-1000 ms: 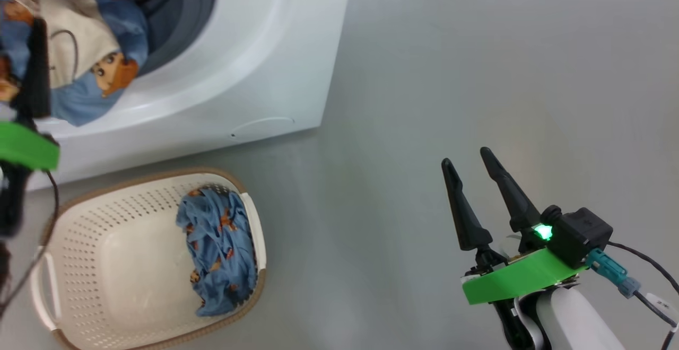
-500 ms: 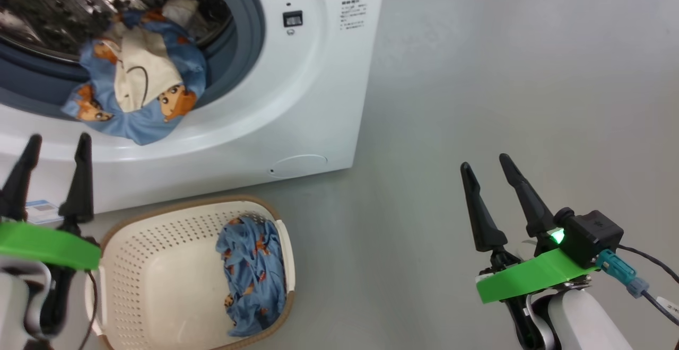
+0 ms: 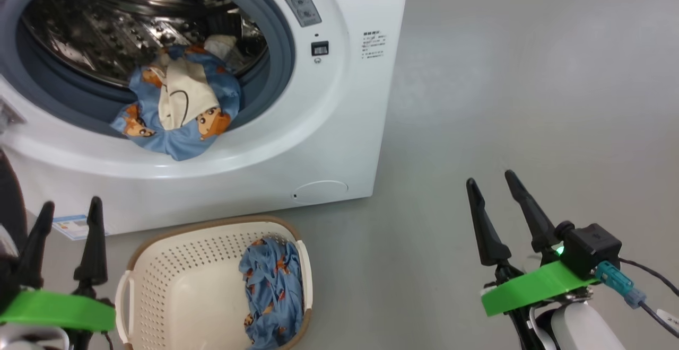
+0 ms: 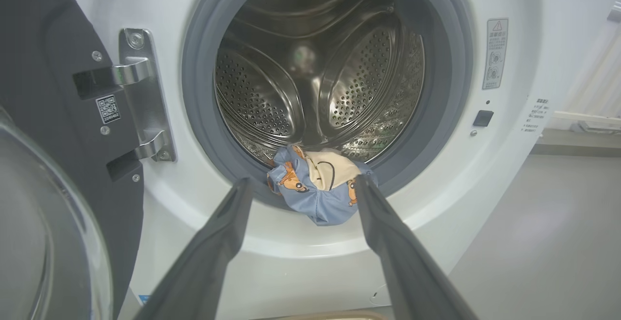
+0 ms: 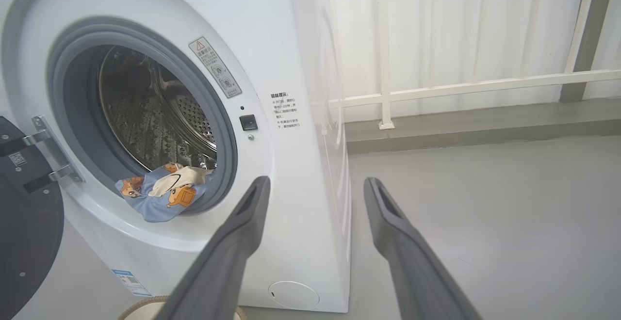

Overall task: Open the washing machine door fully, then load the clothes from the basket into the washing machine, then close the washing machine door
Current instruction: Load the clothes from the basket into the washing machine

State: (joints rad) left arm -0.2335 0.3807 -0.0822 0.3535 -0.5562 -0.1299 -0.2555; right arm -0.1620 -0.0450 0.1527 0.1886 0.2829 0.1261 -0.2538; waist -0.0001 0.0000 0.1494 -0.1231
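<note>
Lower left: left pincer (image 3: 72, 201), long dark tapered fingers spread wide, empty. Left edge, left wrist view: washing machine door (image 4: 43, 174) swung open, glossy black rim, bulging clear glass. Upper left: white boxy washing machine (image 3: 339, 127), grey rubber gasket (image 3: 281, 63), perforated steel drum (image 3: 106, 21); soft blue printed clothes (image 3: 175, 111) with cream piece draped over gasket lip. Bottom centre: cream perforated plastic basket (image 3: 185, 249), brown rim, crumpled blue garment (image 3: 273, 291) against right wall. Lower right: right pincer (image 3: 490, 178) spread wide, empty.

Bare grey floor (image 3: 530, 74), softly lit.
White railing (image 5: 475, 87) at the back; white curtains (image 5: 436, 19) behind it, low ledge (image 5: 485, 123) beneath it.
</note>
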